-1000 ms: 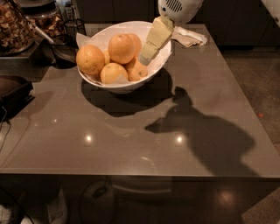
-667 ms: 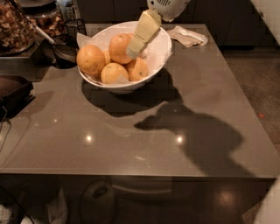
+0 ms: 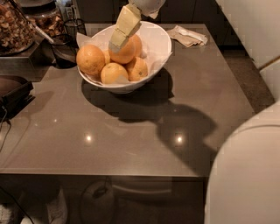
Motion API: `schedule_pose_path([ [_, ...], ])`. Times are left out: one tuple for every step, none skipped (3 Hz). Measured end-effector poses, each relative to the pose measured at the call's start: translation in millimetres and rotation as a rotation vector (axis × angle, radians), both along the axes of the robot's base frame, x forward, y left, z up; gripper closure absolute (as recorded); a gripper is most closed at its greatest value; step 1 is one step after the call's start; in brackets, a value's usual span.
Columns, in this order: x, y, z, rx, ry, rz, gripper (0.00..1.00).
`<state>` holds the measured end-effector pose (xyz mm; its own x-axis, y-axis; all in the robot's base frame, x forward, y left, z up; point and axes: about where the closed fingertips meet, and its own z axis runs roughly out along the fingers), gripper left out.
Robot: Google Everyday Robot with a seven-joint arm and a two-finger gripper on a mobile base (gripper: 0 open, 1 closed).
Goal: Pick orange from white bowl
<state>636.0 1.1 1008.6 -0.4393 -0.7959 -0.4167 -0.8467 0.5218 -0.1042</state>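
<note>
The orange sits at the back of the white bowl, among other oranges. The gripper slants down at its upper left side; whether it is parted or clamped cannot be told. The bowl stands on a grey table.

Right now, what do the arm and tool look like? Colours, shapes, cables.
The tool is pale cream-yellow and blocky, narrowing toward its tip, above the orange in the white bowl. It hangs from a rounded, glossy white wrist housing at the top edge. A large smooth white shell fills the lower right. No cables or markings show.
</note>
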Motion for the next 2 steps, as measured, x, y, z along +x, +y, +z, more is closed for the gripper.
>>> schedule_pose_path([
  [7.7,5.9,0.5,0.028,0.003,0.035,0.0],
  [11.8,9.7,0.9,0.046,-0.015,0.025,0.0],
])
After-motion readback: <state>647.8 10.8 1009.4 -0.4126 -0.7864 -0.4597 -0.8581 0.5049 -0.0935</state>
